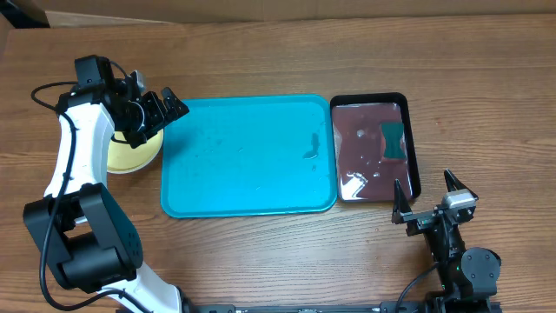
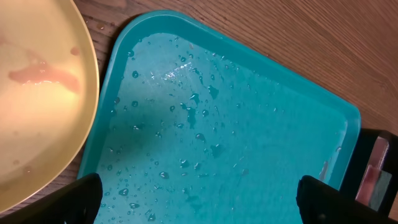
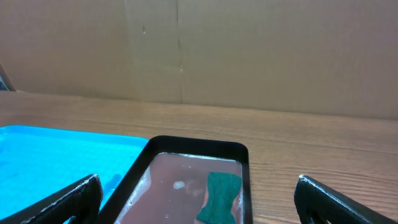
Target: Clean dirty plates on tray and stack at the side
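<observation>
The turquoise tray (image 1: 248, 196) lies in the middle of the table, wet with droplets and with no plate on it; it also shows in the left wrist view (image 2: 249, 106) and the right wrist view (image 3: 50, 155). A yellow-green plate (image 1: 130, 158) sits on the table just left of the tray, with a reddish smear on it in the left wrist view (image 2: 37, 106). No light blue or white plate shows. My left gripper (image 1: 162, 108) (image 2: 199, 202) is open and empty above the plate's right edge and the tray's left rim. My right gripper (image 1: 424, 184) (image 3: 199, 199) is open and empty, near the front right.
A narrow black tray (image 1: 412, 143) (image 3: 193, 144) (image 2: 367, 152) of dark liquid stands against the turquoise tray's right side, with a green sponge (image 1: 393, 141) (image 3: 219, 194) in it. A cardboard wall (image 3: 199, 56) stands behind the table.
</observation>
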Robot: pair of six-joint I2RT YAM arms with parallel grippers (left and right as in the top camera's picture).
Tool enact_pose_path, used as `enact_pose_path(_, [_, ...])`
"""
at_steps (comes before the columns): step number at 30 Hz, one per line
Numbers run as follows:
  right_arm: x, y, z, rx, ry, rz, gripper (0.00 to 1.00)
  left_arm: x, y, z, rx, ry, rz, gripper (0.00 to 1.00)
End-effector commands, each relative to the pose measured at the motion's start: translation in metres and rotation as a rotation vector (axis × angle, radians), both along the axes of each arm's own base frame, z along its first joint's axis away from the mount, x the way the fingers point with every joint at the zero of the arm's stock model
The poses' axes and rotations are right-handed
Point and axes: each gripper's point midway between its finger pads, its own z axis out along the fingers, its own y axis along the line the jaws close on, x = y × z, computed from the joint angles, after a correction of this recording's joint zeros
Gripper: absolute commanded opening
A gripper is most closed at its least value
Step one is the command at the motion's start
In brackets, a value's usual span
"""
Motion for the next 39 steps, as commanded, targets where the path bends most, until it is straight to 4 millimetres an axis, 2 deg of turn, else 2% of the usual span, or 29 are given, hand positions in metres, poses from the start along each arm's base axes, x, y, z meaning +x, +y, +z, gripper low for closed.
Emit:
enact_pose_path(1, [0.000,0.000,-0.002,-0.011,-0.007,0.000,1.00,-0.001,-0.004,-0.004,-0.009,0.001,-0.026,1.00])
enact_pose_path(21, [0.000,0.000,-0.002,-0.011,-0.007,0.000,1.00,-0.001,-0.004,-0.004,-0.009,0.001,-0.027,1.00])
enact_pose_path(23, [0.000,0.000,-0.002,-0.011,-0.007,0.000,1.00,-0.001,-0.006,0.001,-0.005,-0.010,-0.031,1.00])
enact_pose_path(26, [0.000,0.000,-0.002,-0.011,-0.007,0.000,1.00,-0.001,-0.021,0.035,0.018,-0.095,-0.068,1.00])
enact_pose_path(31, [0.000,0.000,-0.002,-0.011,-0.007,0.000,1.00,-0.016,-0.060,0.116,0.060,-0.301,-0.155,1.00])
enact_pose_path(35, [0.000,0.000,-0.002,-0.011,-0.007,0.000,1.00,-0.050,-0.093,0.191,0.086,-0.508,-0.229,1.00])
enact_pose_path(39, [0.000,0.000,-0.002,-0.011,-0.007,0.000,1.00,-0.092,-0.114,0.250,0.100,-0.689,-0.280,1.00])
